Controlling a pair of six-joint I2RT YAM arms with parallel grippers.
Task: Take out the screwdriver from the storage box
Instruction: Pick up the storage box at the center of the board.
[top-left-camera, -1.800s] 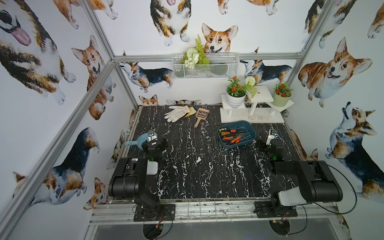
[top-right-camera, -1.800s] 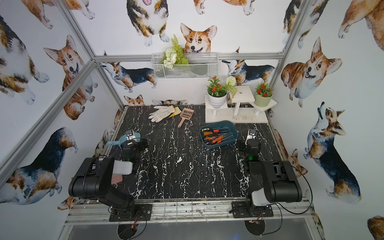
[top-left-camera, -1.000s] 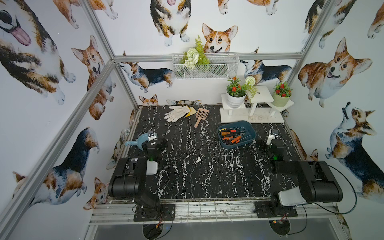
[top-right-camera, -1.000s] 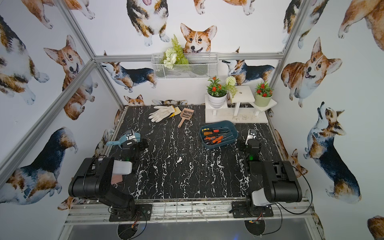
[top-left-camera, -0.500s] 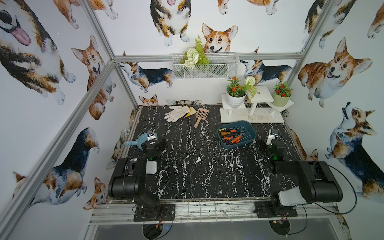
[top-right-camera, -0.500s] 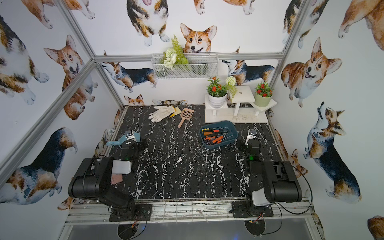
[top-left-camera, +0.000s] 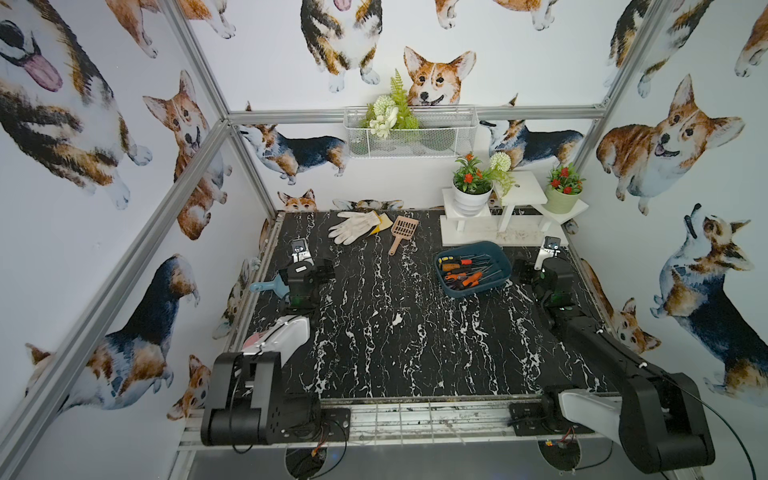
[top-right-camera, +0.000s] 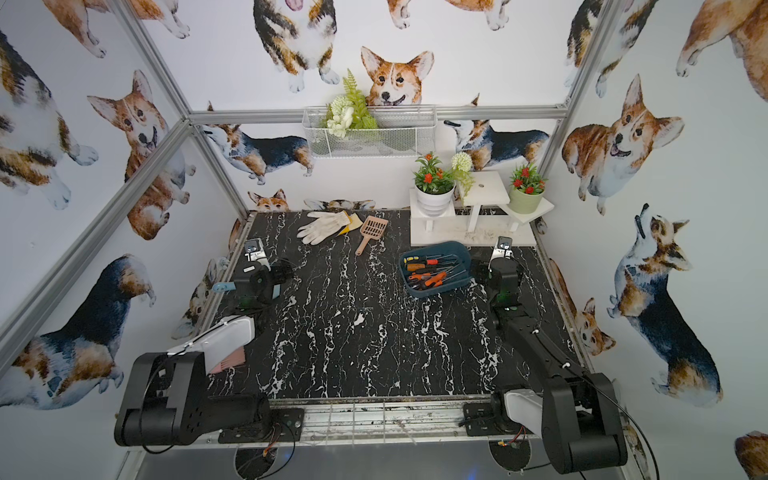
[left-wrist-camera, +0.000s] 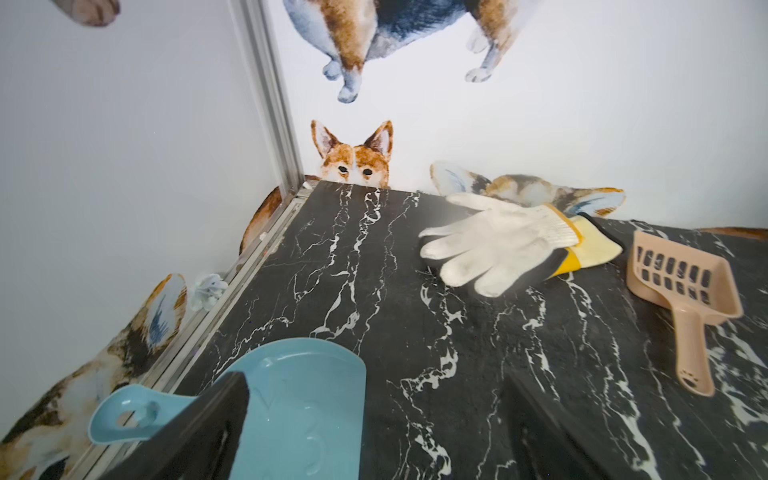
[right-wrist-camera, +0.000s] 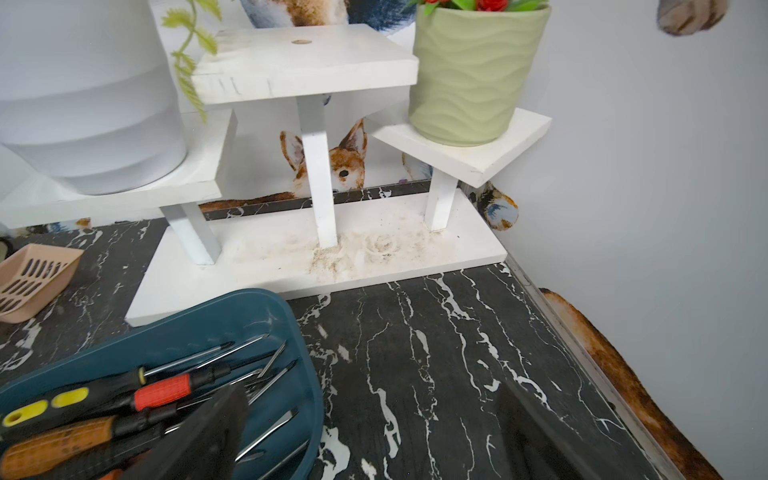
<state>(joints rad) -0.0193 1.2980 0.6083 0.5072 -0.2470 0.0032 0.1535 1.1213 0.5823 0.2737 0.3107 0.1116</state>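
Observation:
The storage box (top-left-camera: 482, 291) is a dark teal tray at the right of the black marble table, seen in both top views (top-right-camera: 440, 290). Several screwdrivers (top-left-camera: 461, 277) with orange, red, yellow and black handles lie in it, also in the right wrist view (right-wrist-camera: 162, 390). My right gripper (top-left-camera: 540, 270) is just right of the box, low and open. In the right wrist view one finger (right-wrist-camera: 216, 424) hangs over the box's end (right-wrist-camera: 232, 316), and nothing is between the jaws. My left gripper (top-left-camera: 309, 270) is open and empty at the table's left edge.
A light blue scoop (left-wrist-camera: 291, 395) lies under the left gripper (left-wrist-camera: 378, 386). White gloves (top-left-camera: 357, 226) and a tan slotted scoop (top-left-camera: 403, 232) lie at the back. A white plant stand (top-left-camera: 498, 224) with flower pots is right behind the box. A wire basket (top-left-camera: 409, 137) hangs on the back wall.

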